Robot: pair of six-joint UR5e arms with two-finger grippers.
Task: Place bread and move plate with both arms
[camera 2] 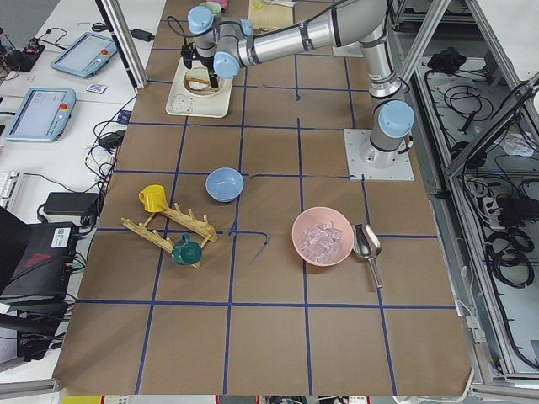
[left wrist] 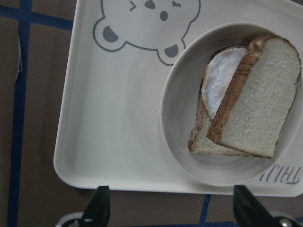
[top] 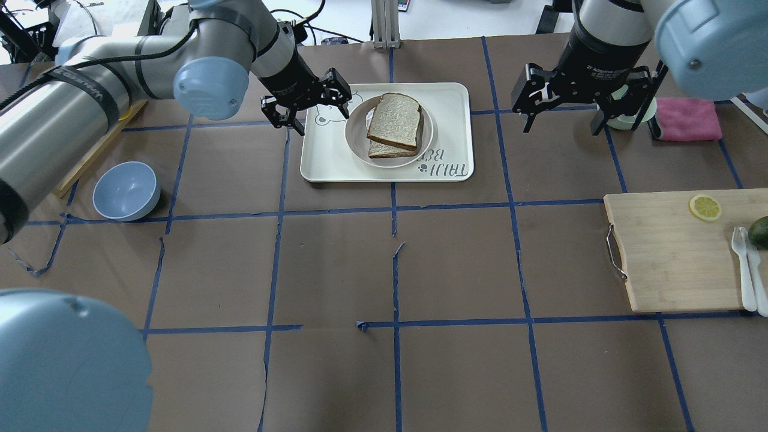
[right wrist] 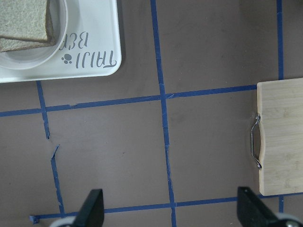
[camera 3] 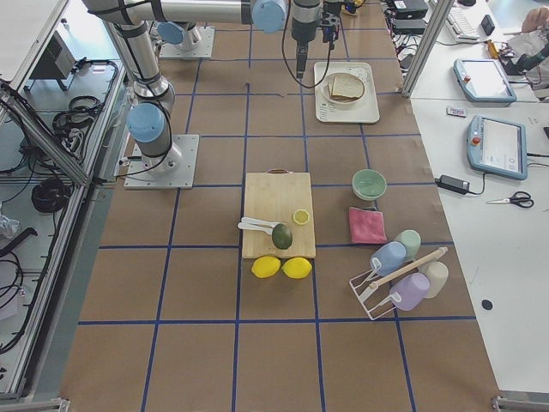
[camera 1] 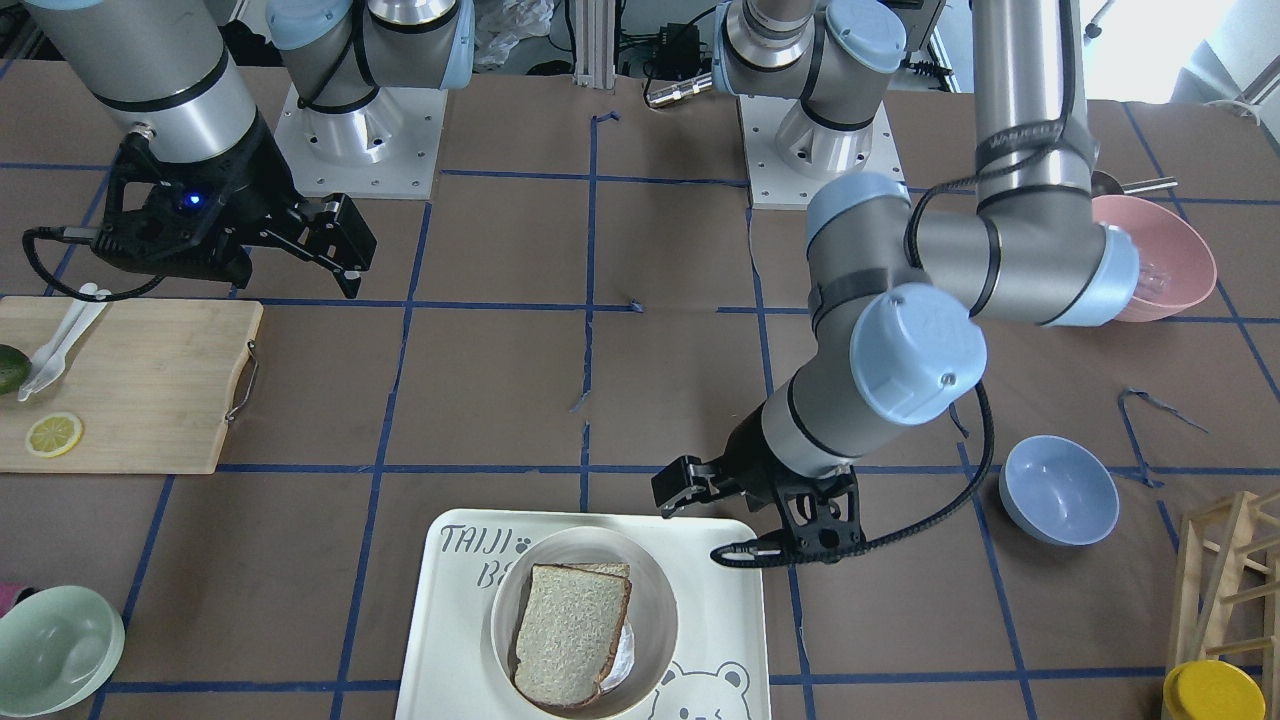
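The bread [top: 394, 120] lies tilted on a second slice bearing a fried egg [left wrist: 218, 85], inside the round cream plate [top: 355, 129]. The plate sits on the white bear tray [top: 327, 156]. The bread also shows in the front view [camera 1: 570, 630] and the left wrist view [left wrist: 258, 99]. My left gripper [top: 312, 111] is open and empty, hovering by the tray's left edge, apart from the plate. My right gripper [top: 564, 123] is open and empty over bare table, to the right of the tray. In the right wrist view the tray's corner [right wrist: 90, 59] is at the top left.
A wooden cutting board [top: 672, 252] with a lemon slice, an avocado and white utensils lies at the right. A blue bowl [top: 126, 191] sits at the left. A pink cloth [top: 687, 119], a pale-green bowl [camera 1: 55, 650], a pink bowl [camera 1: 1160, 255] and a wooden rack [camera 1: 1230, 590] stand around the edges.
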